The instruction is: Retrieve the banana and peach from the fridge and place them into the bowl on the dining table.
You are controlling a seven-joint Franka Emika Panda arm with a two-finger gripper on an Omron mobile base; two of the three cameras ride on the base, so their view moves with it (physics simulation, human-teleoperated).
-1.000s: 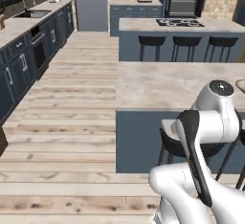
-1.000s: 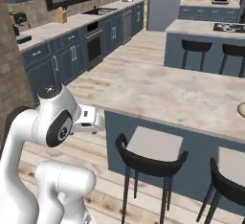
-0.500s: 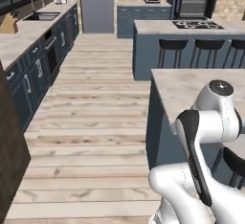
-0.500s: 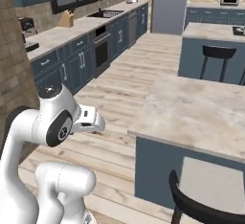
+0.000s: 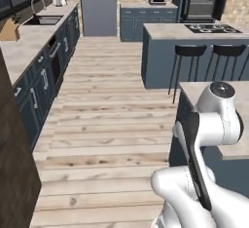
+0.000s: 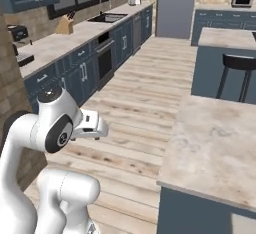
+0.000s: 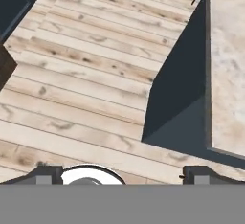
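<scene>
a: what is seen of the gripper (image 7: 122, 175)?

b: in the hand view its two dark fingertips (image 7: 45, 174) are seen far apart at the bottom edge, one at each side. the jaws are spread wide and nothing is held between them; wooden floor (image 7: 81, 74) and a round white part of the robot are seen in the gap.

a: and where is the dining table (image 6: 220, 148) found?

b: in the right base view its beige marbled top is spread across the lower right, close to the arm. in the left base view a corner of the same top is seen at the right edge, partly hidden behind the white arm (image 5: 214, 124). in the hand view the stone top runs down the right side, with the blue-grey base below it.

a: is the fridge (image 5: 203, 0) seen?

b: a tall black unit is seen at the far end of the room in the left base view, behind the island with the cooktop (image 5: 194, 32). it appears open, though little detail can be made out at that range. whether the banana and peach are inside cannot be told.

a: what else is shown?

b: two black stools (image 5: 189, 51) are set against the island. along the left wall a run of blue-grey cabinets (image 6: 85, 68) is seen, with a sink (image 6: 107, 17) and tap set in the counter and a knife block (image 6: 64, 25) beside it. a tall grey panel (image 5: 99, 5) stands at the far end of the wooden floor.
</scene>
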